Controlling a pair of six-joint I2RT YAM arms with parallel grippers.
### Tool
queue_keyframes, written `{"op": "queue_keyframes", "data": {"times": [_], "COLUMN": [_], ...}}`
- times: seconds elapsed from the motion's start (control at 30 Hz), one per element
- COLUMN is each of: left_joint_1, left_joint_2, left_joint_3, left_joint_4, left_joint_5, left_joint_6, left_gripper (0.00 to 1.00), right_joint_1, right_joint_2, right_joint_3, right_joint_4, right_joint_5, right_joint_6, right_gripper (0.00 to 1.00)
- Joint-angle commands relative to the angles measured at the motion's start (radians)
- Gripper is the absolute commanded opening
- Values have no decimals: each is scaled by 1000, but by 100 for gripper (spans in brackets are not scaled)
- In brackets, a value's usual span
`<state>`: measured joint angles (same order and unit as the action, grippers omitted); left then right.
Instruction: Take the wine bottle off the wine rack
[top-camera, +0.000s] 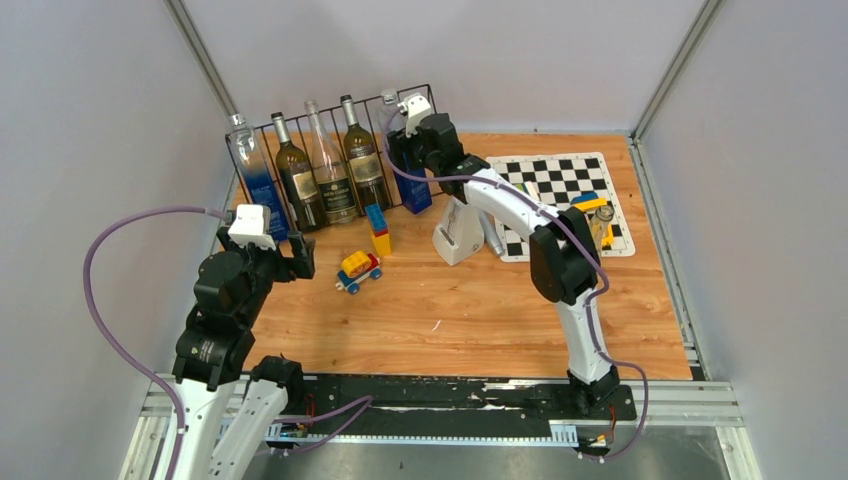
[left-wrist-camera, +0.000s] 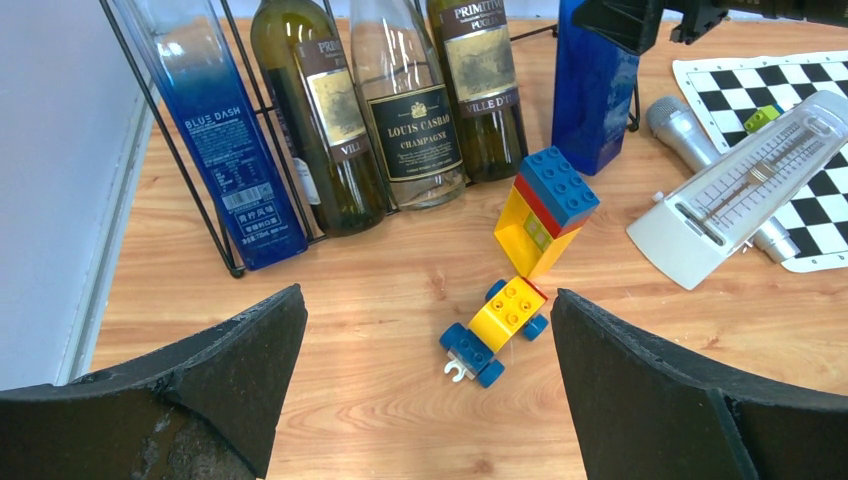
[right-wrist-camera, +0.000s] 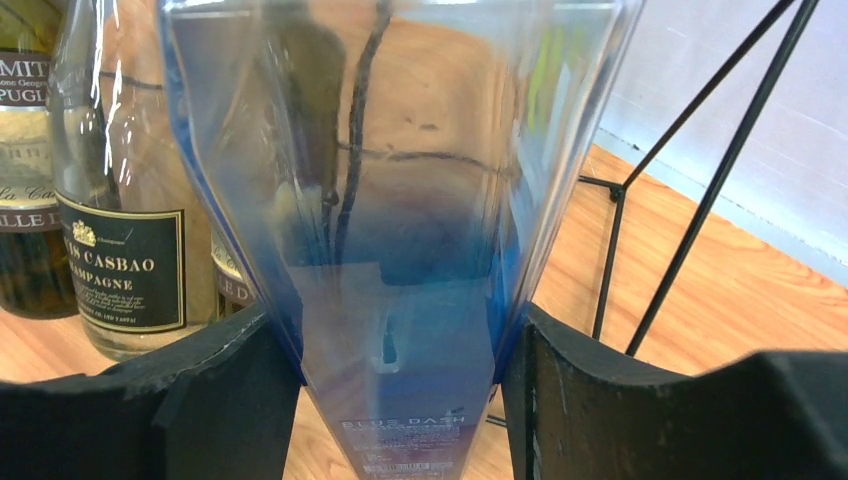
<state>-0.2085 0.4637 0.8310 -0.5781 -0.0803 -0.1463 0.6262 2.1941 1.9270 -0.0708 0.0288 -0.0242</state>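
Top view: my right hand (top-camera: 405, 152) is at upper centre of the frame, closed on the blue bottle (top-camera: 415, 190). That bottle stands at the right end of the wine rack (top-camera: 262, 128), upper left of frame, next to four other bottles (top-camera: 300, 180). The grip is from the side and high on the body, I'd guess so the bottle can lift straight up past the wire. My left hand (top-camera: 290, 262) sits at mid-left, spread wide and empty, well apart from the rack, probably just kept out of the way. My own wrist covers the bottle's shoulder, and the base is too small to judge.

Left wrist view: left hand (left-wrist-camera: 428, 300) is wide open, with only table (left-wrist-camera: 350, 420) and a toy car (left-wrist-camera: 495, 330) between the fingers. The blue bottle (left-wrist-camera: 590, 90) is at top right with its top cut off. Only a sliver of the right hand (left-wrist-camera: 640, 20) shows. Can't tell whether the base is off the rack (left-wrist-camera: 170, 135).

Right wrist view: right hand (right-wrist-camera: 397, 330) has both fingers touching the bottle (right-wrist-camera: 400, 200), one per side. Rack wire (right-wrist-camera: 702, 210) is at right of frame, behind the bottle. Neck and base are out of frame, and the glass distorts everything behind it.
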Motion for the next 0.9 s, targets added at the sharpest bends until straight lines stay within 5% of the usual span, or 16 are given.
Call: {"op": "queue_keyframes", "data": {"times": [0.0, 0.87], "left_joint_1": [-2, -2], "left_joint_2": [-2, 19], "left_joint_3": [2, 5], "left_joint_4": [37, 34], "left_joint_5": [-3, 5], "left_joint_6": [18, 16], "left_gripper": [100, 100], "right_joint_1": [5, 143], "right_joint_2": [-168, -625], "right_joint_3": [-11, -504], "right_joint_4": [133, 248], "right_joint_5": [10, -87], "right_joint_6": [18, 103], "right_gripper": [0, 0]}}
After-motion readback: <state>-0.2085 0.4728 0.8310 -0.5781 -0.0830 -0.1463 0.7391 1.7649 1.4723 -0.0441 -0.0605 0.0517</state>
